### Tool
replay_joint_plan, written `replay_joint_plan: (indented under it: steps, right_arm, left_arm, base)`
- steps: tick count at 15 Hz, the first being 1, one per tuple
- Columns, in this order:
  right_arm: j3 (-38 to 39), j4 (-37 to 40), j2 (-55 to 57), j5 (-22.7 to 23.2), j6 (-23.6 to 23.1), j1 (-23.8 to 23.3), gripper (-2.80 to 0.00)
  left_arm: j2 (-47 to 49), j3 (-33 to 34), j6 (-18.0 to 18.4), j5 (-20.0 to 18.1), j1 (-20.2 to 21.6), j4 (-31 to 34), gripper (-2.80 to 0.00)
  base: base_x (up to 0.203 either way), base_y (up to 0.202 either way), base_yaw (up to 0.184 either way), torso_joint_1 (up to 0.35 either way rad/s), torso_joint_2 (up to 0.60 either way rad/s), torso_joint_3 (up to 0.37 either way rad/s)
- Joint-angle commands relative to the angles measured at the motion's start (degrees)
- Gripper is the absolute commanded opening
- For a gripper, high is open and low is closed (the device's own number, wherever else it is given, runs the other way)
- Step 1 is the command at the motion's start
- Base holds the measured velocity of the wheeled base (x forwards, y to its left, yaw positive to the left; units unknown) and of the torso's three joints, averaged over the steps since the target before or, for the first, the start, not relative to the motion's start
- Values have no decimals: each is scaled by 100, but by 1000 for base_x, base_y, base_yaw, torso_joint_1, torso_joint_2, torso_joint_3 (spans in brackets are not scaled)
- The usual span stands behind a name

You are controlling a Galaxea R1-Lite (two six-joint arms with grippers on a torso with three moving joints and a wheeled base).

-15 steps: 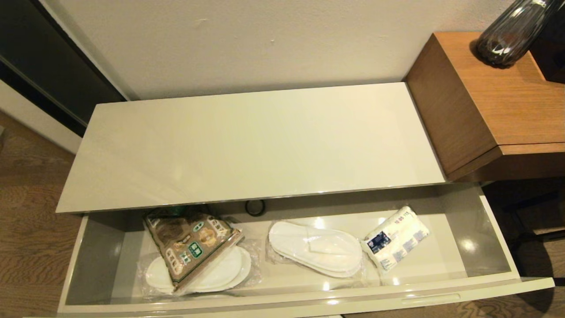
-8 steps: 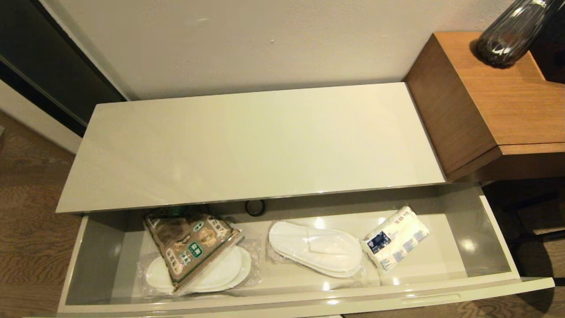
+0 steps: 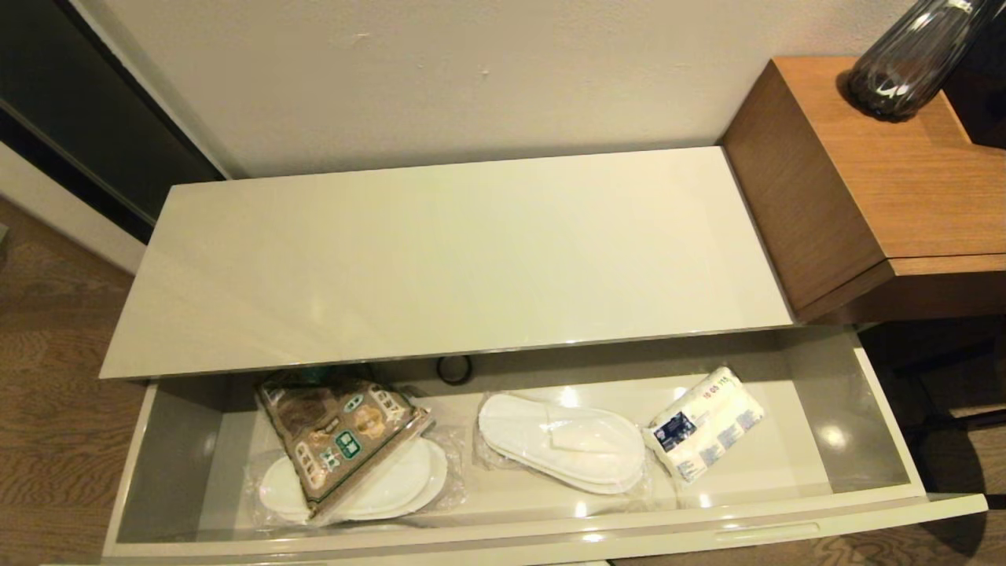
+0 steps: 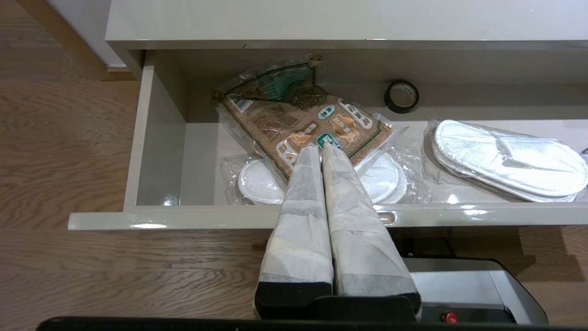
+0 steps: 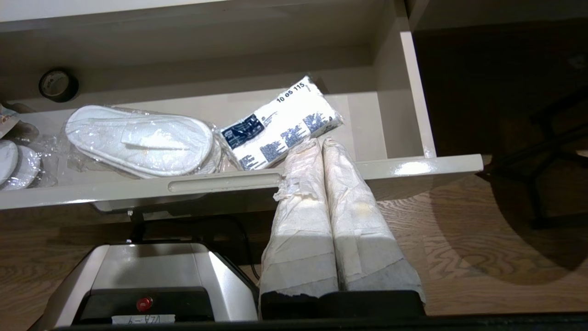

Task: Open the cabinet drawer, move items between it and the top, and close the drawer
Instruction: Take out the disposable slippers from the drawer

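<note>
The beige cabinet drawer (image 3: 864, 511) stands pulled out below the bare cream top (image 3: 448, 259). Inside lie the brown-and-green snack bag (image 3: 338, 432), resting on one wrapped pair of white slippers (image 3: 393, 487), a second pair of slippers (image 3: 562, 440), the white tissue pack (image 3: 703, 424) and the black tape roll (image 3: 455, 369) at the back. Neither arm shows in the head view. In the left wrist view my left gripper (image 4: 320, 148) is shut and empty, in front of the drawer front, pointing at the snack bag (image 4: 298, 122). My right gripper (image 5: 319, 141) is shut and empty, near the tissue pack (image 5: 282, 124).
A taller brown wooden side table (image 3: 888, 181) with a dark glass vase (image 3: 904, 63) stands right of the cabinet. A wall runs behind. Wooden floor (image 3: 47, 377) lies to the left. My grey base (image 5: 151, 276) sits under the drawer front.
</note>
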Motion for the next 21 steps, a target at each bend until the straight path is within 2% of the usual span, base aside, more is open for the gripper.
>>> replay_joint_plan:
  steps: [1, 21]
  right_arm:
    - [9, 2, 20, 2, -3, 0, -280]
    - [9, 2, 20, 2, 6, 0, -280]
  left_arm:
    - [9, 1, -3, 0, 0, -4, -280]
    - [9, 1, -3, 0, 0, -4, -280]
  base:
    - [0, 0, 0, 0, 0, 0]
    - [0, 0, 0, 0, 0, 0]
